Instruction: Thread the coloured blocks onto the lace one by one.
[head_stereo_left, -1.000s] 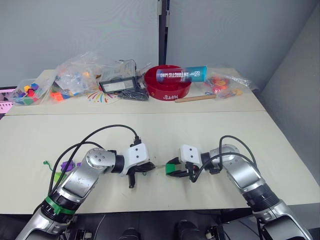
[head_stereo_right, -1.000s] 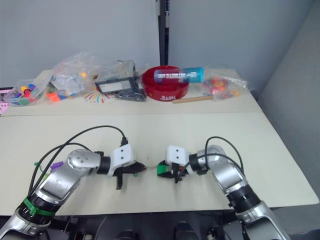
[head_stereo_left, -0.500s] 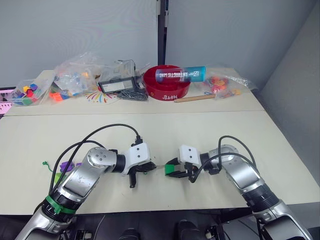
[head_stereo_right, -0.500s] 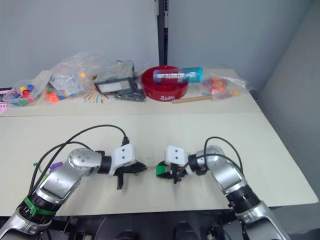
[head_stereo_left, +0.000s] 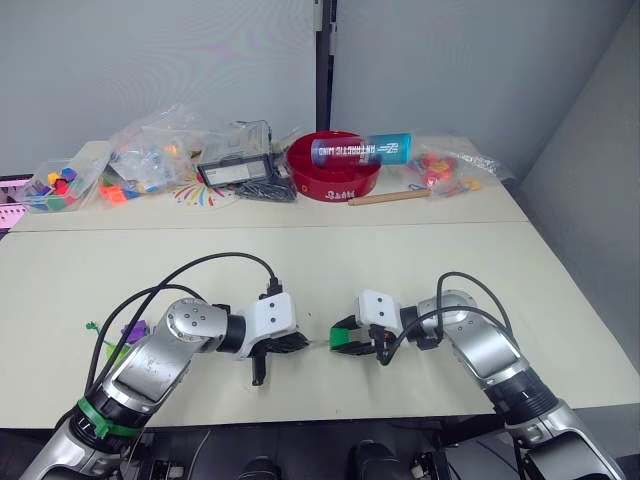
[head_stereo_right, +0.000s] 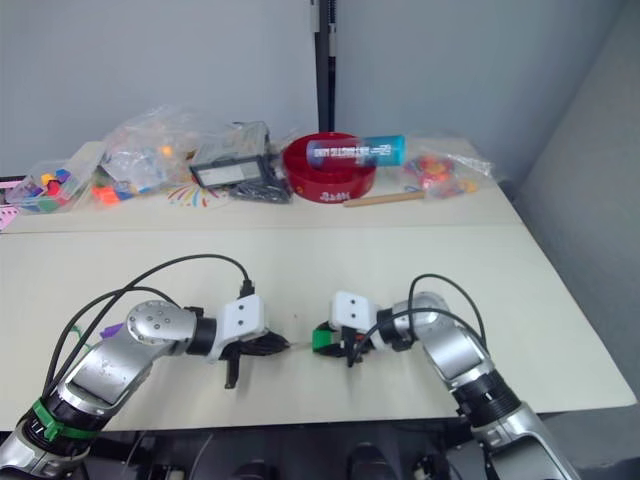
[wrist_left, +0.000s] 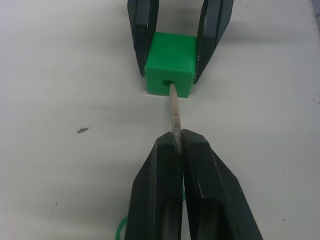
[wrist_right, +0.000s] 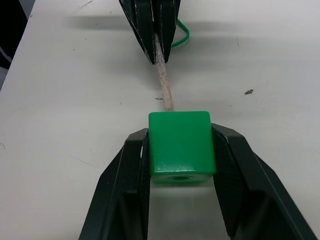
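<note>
My right jaws (wrist_right: 181, 150) are clenched on the bright green cube (wrist_right: 180, 145), which sits low over the desk (head_stereo_left: 400, 270) near its front edge. My left jaws (wrist_left: 180, 145) pinch the lace's stiff pale tip (wrist_left: 175, 117), whose end sits right at the cube's hole. The green cord (wrist_left: 120, 231) trails behind my left jaws. A purple cube (head_stereo_left: 130, 331) lies by my left arm.

Bright, even overhead light; soft short shadows under the arms; wrist views sharp, no glare.

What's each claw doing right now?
Left claw: shut on the lace's stiff tip.
Right claw: shut on the green cube.
</note>
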